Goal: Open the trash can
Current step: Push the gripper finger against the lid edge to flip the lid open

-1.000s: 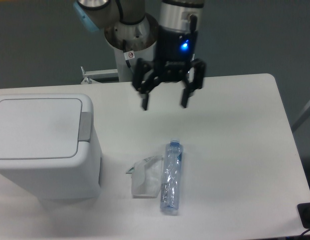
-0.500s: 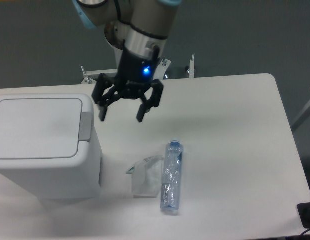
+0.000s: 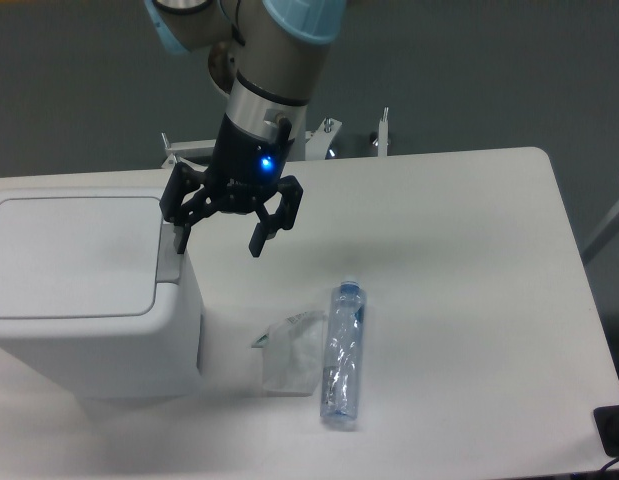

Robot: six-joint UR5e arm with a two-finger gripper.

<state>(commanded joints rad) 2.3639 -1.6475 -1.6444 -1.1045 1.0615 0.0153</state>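
The trash can [image 3: 89,300] stands at the left side of the white table [image 3: 469,300], a large white box with rounded corners, and its flat lid [image 3: 74,255] lies closed on top. On the right edge of the lid there is a grey push tab [image 3: 170,255]. The gripper [image 3: 219,238] hangs over this right edge of the can, with its two black fingers wide apart and pointing down, and nothing is held between them. One finger [image 3: 181,238] is directly above the grey tab, at the can's upper right corner; from this view I cannot tell if it touches the tab or only hovers close over it. The other finger [image 3: 258,240] is past the can's side, above the bare table. A blue light shines on the wrist of the arm. To the right of the can, on the table, lie a small white plastic bag [image 3: 289,352] and, just beside it, a clear plastic bottle [image 3: 341,355] on its side.
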